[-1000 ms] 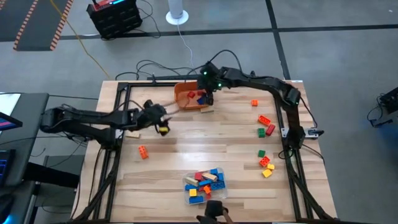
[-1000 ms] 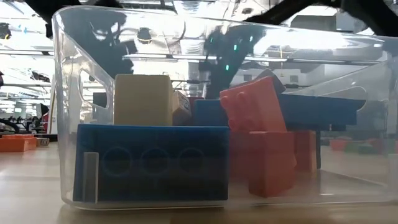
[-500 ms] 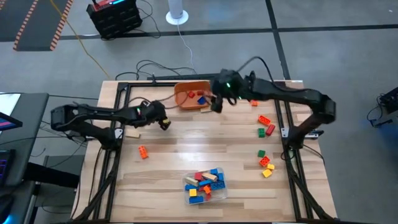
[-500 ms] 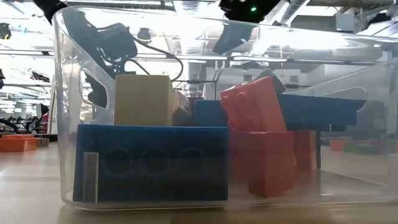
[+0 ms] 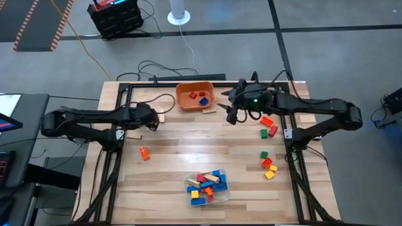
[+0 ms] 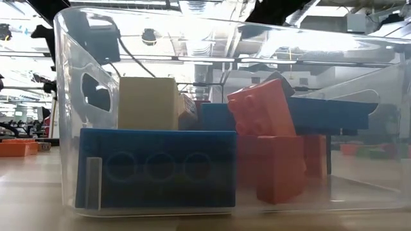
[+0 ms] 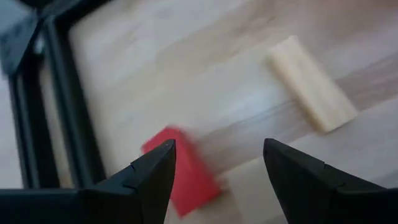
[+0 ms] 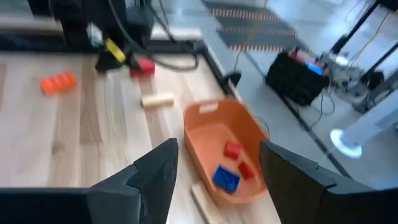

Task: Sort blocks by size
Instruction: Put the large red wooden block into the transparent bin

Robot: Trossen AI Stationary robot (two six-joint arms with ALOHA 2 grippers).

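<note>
Loose blocks lie on the wooden table: an orange one (image 5: 144, 152) at the left and a scatter of red, green, orange and yellow ones (image 5: 268, 130) (image 5: 269, 166) at the right. My left gripper (image 5: 151, 121) stands open and empty, tipped down over a red block (image 7: 183, 171), with a tan block (image 7: 311, 84) lying beyond it. My right gripper (image 5: 232, 115) hangs open and empty above the table, right of the orange bowl (image 5: 195, 96). That bowl (image 8: 227, 149) holds red blocks and a blue one (image 8: 226, 177).
A clear plastic tub (image 5: 206, 186) near the front edge holds blue, red, tan and orange blocks and fills the low view (image 6: 212, 128). A black frame rail (image 7: 65, 106) runs close by the left gripper. A tan block (image 5: 207, 112) lies beside the bowl.
My right gripper has risen from over the orange bowl and swung toward the table's right edge, still open. My left gripper has tipped downward and rolled, shifting a little toward the table's left edge, its fingers still open.
</note>
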